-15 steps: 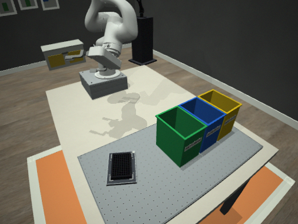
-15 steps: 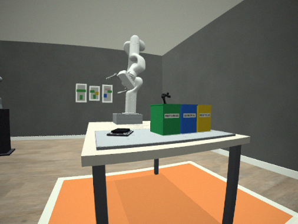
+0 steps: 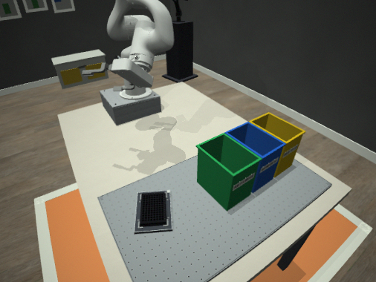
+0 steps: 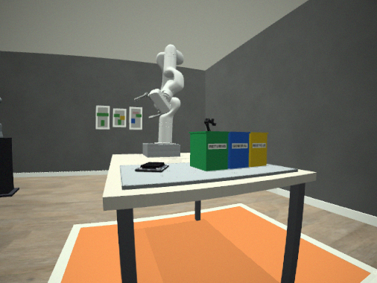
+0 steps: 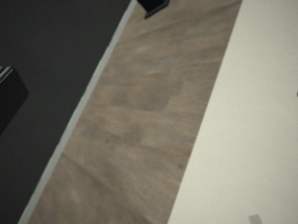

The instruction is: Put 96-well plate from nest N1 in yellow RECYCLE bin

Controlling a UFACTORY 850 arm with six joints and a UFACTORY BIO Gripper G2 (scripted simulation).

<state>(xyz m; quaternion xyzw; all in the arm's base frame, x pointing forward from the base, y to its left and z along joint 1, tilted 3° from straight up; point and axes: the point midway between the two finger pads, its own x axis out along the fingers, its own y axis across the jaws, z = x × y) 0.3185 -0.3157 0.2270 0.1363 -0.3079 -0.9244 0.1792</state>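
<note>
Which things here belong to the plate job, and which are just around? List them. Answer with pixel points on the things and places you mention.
Part of the job:
- black 96-well plate (image 3: 153, 208) (image 4: 153, 164)
- plate nest (image 3: 153, 231) (image 4: 162, 170)
- yellow bin (image 3: 289, 152) (image 4: 258, 154)
- gripper (image 3: 99, 79) (image 4: 143, 107)
- green and blue bins, to stay upright

Just around:
- wall pictures
- black pedestal
- orange mat

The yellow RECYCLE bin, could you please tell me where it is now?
In the top view, the yellow bin stands at the row's right end, beside the blue bin.

Three bins (image 3: 212, 179) (image 4: 217, 153) — one plate (image 3: 153, 208) (image 4: 153, 164) — one arm (image 3: 143, 37) (image 4: 170, 63).

White, rounded arm (image 3: 143, 41) (image 4: 170, 71) — pale, angular gripper (image 3: 104, 72) (image 4: 141, 107), apparently grey-fingered.
</note>
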